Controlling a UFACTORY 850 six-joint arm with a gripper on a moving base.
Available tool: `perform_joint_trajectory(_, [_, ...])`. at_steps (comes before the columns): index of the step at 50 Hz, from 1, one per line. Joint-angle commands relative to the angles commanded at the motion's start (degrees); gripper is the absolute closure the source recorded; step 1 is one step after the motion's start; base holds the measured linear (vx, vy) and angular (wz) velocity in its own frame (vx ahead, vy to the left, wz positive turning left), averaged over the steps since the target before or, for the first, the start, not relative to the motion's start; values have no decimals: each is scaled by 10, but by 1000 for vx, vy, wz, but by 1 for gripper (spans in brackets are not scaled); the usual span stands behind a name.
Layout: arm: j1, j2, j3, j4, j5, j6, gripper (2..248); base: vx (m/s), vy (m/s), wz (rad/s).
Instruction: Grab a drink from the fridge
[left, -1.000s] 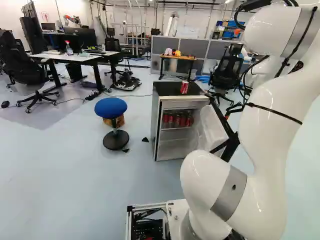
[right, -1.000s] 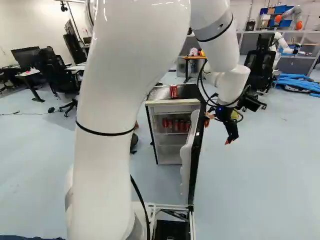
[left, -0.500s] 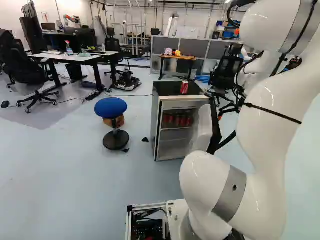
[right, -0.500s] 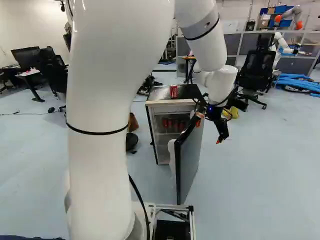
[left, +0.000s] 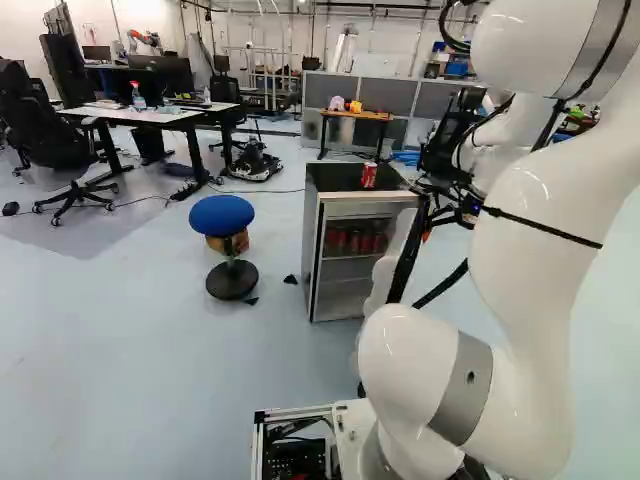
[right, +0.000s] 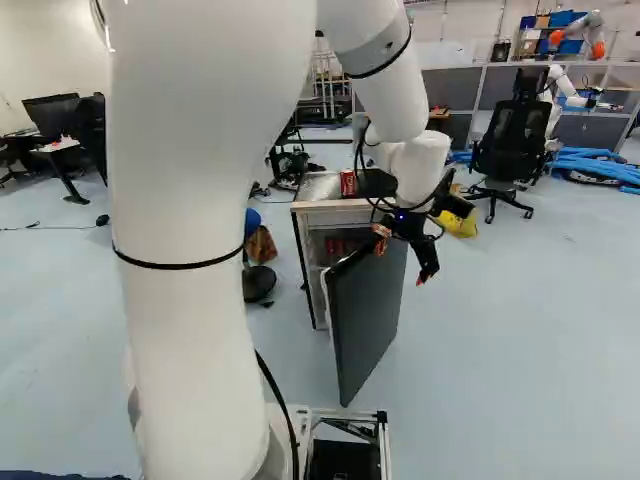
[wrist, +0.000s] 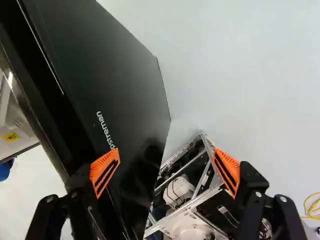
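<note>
Red cans (left: 354, 242) sit inside the fridge (left: 335, 178), another red can (left: 369, 176) on top. Fridge door (right: 368, 315) is ajar. We see the gripper (right: 401, 264) by the door's upper edge, fingers spread wide; we can't tell whether one touches the door.
</note>
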Motion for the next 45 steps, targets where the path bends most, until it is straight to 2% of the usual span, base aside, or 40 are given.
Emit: perform_joint_trajectory(45, [87, 40, 52, 0, 83, 0, 3, 0, 0, 0])
